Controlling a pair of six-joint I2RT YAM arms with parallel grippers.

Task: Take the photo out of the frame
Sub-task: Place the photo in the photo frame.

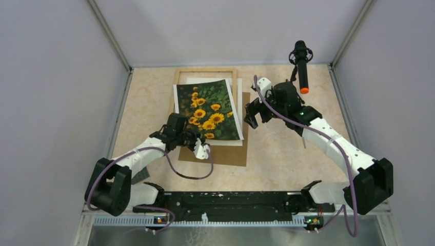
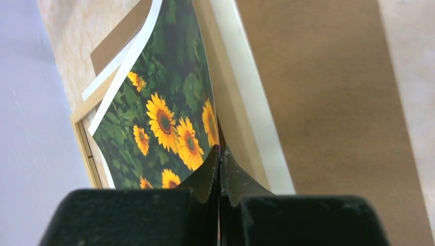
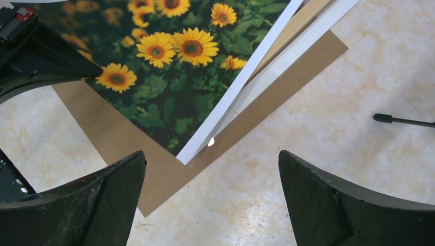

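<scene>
Top view, near to far.

- Left gripper [image 1: 195,138]: at 6 to 7 o'clock of the photo [image 1: 208,105]. Fingers are pressed together, pinching the photo's near edge. The left wrist view shows the pinch clearly.
- Photo: its near part is lifted and bowed off the sheets below, and it is rotated slightly against them.
- Brown backing board [image 1: 225,154]: flat on the table [image 1: 287,154] under everything. It sticks out at 5 to 6 o'clock of the photo.
- White sheet [image 1: 239,100]: lies between board and photo, showing along the photo's 3 o'clock and 6 o'clock edges.
- Right gripper [image 1: 251,119]: at 3 o'clock of the photo, just beside it. Fingers are spread wide with nothing between them. In the right wrist view it hangs above the photo's corner and the board, and it touches neither.
- Frame [image 1: 205,71]: light wood, lying on top of the white sheet at 12 o'clock. The far ends of the photo and white sheet overlap its opening. Only its far rail and parts of the side rails show.
- Black cylinder with orange tip [image 1: 302,64]: at 1 to 2 o'clock, beyond the right arm.
</scene>
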